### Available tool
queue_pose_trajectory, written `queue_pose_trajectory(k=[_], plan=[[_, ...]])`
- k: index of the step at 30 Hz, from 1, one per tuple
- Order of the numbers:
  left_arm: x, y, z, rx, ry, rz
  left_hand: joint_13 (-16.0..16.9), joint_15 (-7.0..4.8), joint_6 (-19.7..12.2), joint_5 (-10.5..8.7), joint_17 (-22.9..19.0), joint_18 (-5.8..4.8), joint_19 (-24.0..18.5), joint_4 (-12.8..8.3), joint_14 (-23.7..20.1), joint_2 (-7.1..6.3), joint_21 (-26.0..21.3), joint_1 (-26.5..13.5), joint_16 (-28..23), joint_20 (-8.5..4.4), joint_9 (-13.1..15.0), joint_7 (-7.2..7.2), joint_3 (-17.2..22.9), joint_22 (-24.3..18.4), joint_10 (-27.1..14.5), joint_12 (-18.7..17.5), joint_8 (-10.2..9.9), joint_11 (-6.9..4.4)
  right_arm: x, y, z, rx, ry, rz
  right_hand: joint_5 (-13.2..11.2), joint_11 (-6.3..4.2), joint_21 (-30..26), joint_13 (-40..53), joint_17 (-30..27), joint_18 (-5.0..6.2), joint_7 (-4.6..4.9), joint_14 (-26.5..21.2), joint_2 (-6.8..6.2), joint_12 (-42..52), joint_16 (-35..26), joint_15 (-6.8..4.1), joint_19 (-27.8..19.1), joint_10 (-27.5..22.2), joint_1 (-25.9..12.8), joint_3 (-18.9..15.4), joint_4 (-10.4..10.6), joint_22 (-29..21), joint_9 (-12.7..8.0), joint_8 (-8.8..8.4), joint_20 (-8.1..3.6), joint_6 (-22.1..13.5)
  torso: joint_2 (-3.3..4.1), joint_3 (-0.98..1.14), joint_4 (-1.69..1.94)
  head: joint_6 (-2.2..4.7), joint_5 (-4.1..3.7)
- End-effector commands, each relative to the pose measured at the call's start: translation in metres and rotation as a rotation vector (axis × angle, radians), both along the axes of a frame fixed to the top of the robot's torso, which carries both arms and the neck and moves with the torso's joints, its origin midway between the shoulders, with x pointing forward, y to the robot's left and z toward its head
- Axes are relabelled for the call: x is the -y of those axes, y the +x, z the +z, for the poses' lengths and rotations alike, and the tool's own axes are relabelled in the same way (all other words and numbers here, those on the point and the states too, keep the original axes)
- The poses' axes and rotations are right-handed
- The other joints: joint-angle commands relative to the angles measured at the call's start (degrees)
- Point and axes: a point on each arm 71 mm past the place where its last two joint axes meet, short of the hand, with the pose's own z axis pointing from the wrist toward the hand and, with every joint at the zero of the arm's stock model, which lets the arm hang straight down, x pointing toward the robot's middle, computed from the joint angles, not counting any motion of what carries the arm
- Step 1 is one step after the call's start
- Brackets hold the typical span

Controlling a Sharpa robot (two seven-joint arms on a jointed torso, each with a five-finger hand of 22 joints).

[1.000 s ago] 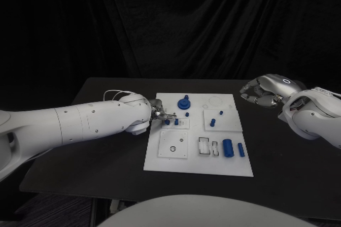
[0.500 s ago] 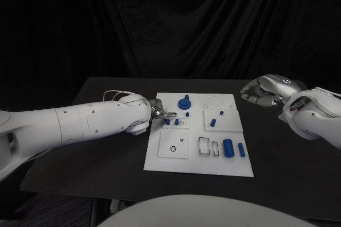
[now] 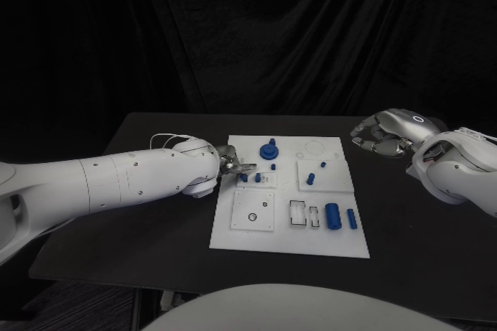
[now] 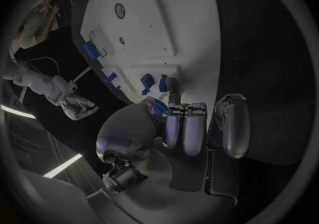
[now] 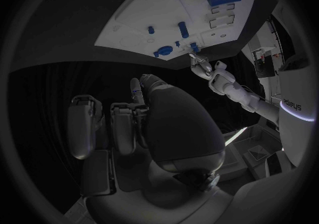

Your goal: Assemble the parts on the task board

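Note:
The white task board (image 3: 290, 234) lies mid-table, also in the left wrist view (image 4: 146, 22). On it are a blue round part with a peg (image 3: 269, 151), two short blue pegs (image 3: 250, 178), a blue peg (image 3: 309, 178) and a thick blue cylinder (image 3: 332, 215). My left hand (image 3: 230, 163) is at the board's left edge beside the two pegs (image 4: 154, 82); one finger reaches to them. Some blue shows between my left hand's (image 4: 179, 128) fingers and palm; whether it is held is unclear. My right hand (image 3: 375, 139) hovers off the board's far right corner, fingers curled in, holding nothing.
A thin blue rod (image 3: 351, 217) lies at the board's right edge, next to rectangular slots (image 3: 304, 213). A square plate with a ring (image 3: 253, 210) sits at the front left. Black table surrounds the board (image 5: 173, 11). A white cable (image 3: 166, 136) loops on my left wrist.

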Motion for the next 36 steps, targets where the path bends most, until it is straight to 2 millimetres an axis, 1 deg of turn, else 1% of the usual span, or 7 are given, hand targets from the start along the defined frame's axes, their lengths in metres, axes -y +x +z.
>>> queue_pose_trajectory(k=[1,7,11,16,18,25,36], plan=[[0.0015,-0.0011,-0.0014,0.007,-0.018,-0.007,15.0,-0.39,0.0,0.48,15.1,0.25,1.5,0.0,6.1,0.69,0.2,-0.2,0.1,-0.33,1.8,-0.35,-0.3,12.0,5.9,0.2,0.5,-0.39,0.0017,0.0002,-0.0014,-0.007,-0.005,-0.019,0.3,0.42,-0.4,12.5,12.8,0.52,-0.01,4.8,-0.19,-0.3,-0.3,0.48,0.8,2.7,0.6,0.3,-0.2,12.0,0.0,-0.19,0.33,0.3,-0.03,-0.02,-0.05,-0.01,0.08],[0.0019,-0.0009,-0.0013,0.011,-0.024,-0.012,15.0,-0.56,-1.2,2.57,15.1,0.24,1.6,-0.2,6.1,0.79,0.3,1.5,0.1,-0.52,1.8,-0.52,-1.3,12.0,5.9,0.2,3.1,-0.57,0.0013,0.0001,-0.0016,-0.007,-0.004,-0.019,0.3,0.42,-0.4,12.5,12.8,0.52,-0.01,4.8,-0.19,-0.3,-0.3,0.48,0.8,2.7,0.6,0.3,-0.2,12.0,0.0,-0.19,0.33,0.3,-0.01,-0.02,-0.07,-0.01,0.09],[0.0018,-0.0013,-0.0016,0.004,-0.023,-0.019,15.0,-0.56,-2.5,5.21,15.1,0.28,1.5,-0.3,6.1,0.22,0.1,3.6,0.1,-0.57,1.7,-0.54,-2.0,11.9,5.9,0.2,4.8,-0.58,0.0014,0.0001,-0.0017,-0.007,-0.004,-0.019,0.3,0.42,-0.4,12.5,12.8,0.52,-0.01,4.8,-0.19,-0.3,-0.3,0.48,0.8,2.7,0.6,0.3,-0.2,12.0,0.0,-0.19,0.33,0.3,0.0,0.0,-0.02,-0.01,0.04],[0.0015,-0.0022,-0.0023,-0.007,-0.02,-0.03,15.0,-0.48,-3.9,7.34,15.1,0.35,1.3,-0.6,6.1,-0.56,-0.3,6.0,0.1,-0.49,1.6,-0.39,-2.3,11.8,5.9,0.2,5.3,-0.45,0.0018,0.0001,-0.0018,-0.007,-0.005,-0.02,0.3,0.42,-0.4,12.5,12.8,0.52,-0.01,4.8,-0.19,-0.3,-0.3,0.48,0.8,2.7,0.6,0.3,-0.2,12.0,0.0,-0.19,0.33,0.3,-0.03,0.03,0.03,-0.01,0.04],[0.002,-0.0025,-0.0021,-0.006,-0.025,-0.036,15.0,-0.45,-4.1,7.84,15.1,0.38,1.2,-0.6,6.1,-0.59,-0.4,6.4,0.1,-0.46,1.6,-0.35,-2.3,11.8,5.9,0.2,5.4,-0.42,0.0016,0.0002,-0.0019,-0.008,-0.005,-0.02,0.3,0.42,-0.4,12.5,12.8,0.52,-0.01,4.8,-0.19,-0.3,-0.3,0.48,0.8,2.7,0.6,0.3,-0.2,12.0,0.0,-0.19,0.33,0.3,-0.03,0.02,0.0,-0.01,0.08],[0.0047,-0.0035,-0.0012,0.002,-0.042,-0.053,15.0,-0.34,-5.1,12.66,15.1,0.42,1.0,-1.2,6.1,-1.04,-0.6,10.0,0.1,-0.36,1.2,-0.23,-1.6,11.7,5.9,0.2,4.7,-0.31,0.0013,0.0001,-0.0025,-0.008,-0.005,-0.019,0.3,0.42,-0.4,12.5,12.8,0.52,-0.01,4.8,-0.19,-0.3,-0.3,0.48,0.8,2.7,0.6,0.3,-0.2,12.0,0.0,-0.19,0.33,0.3,-0.03,0.03,-0.03,-0.01,0.19],[0.0041,-0.0053,-0.0024,-0.019,-0.031,-0.062,15.0,-0.05,-5.5,15.72,15.1,0.55,0.7,-1.6,6.1,-1.94,-1.2,12.8,0.1,-0.1,0.1,0.15,-0.3,11.5,5.9,0.2,1.9,0.02,0.0015,-0.0001,-0.0028,-0.008,-0.004,-0.02,0.3,0.44,-0.4,12.4,12.7,0.53,0.0,4.8,-0.26,-0.3,-0.3,0.49,0.8,2.7,0.6,0.5,-0.2,12.0,-0.1,-0.19,0.34,0.3,-0.05,0.04,0.06,-0.01,0.04]])
